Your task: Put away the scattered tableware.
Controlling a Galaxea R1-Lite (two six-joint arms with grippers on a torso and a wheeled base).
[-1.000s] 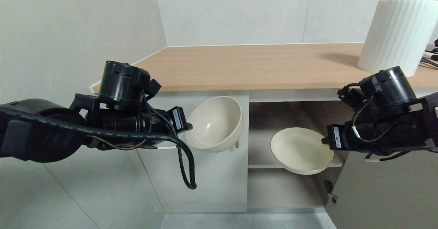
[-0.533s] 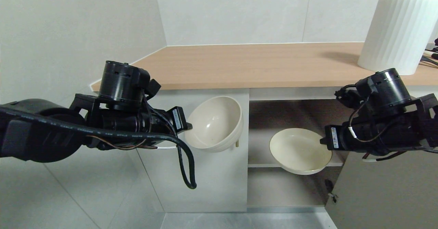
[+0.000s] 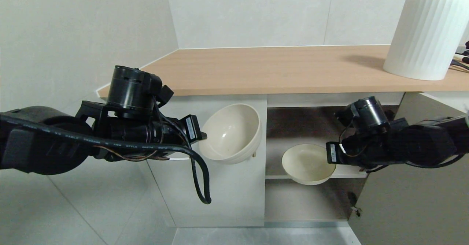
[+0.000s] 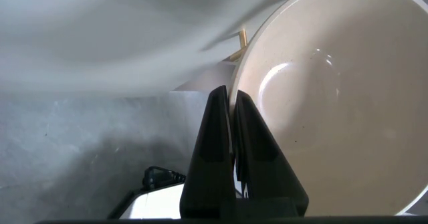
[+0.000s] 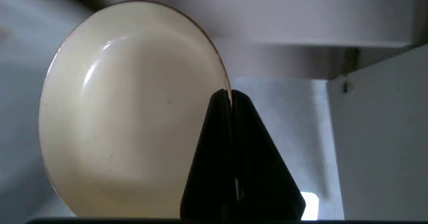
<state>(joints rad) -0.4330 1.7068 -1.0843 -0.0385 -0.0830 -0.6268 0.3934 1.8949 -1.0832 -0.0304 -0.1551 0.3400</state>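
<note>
My right claw [image 3: 328, 152] pinches the shallow dish [image 3: 307, 163] by its rim, near level at the cupboard shelf [image 3: 352, 175], lower centre-right, probably to slide it in; my left claw [image 3: 202, 137] pinches the tilted bowl [image 3: 232, 133] mid-frame, seemingly waiting.

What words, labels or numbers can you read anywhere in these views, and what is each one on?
Left wrist sticker: barcode-like print, too small to read.
Right wrist sticker: print too small to read.
Black cable along the left arm: faint lettering, too small to read.
Bowl, plate and ribbed white container: no text visible.
</note>
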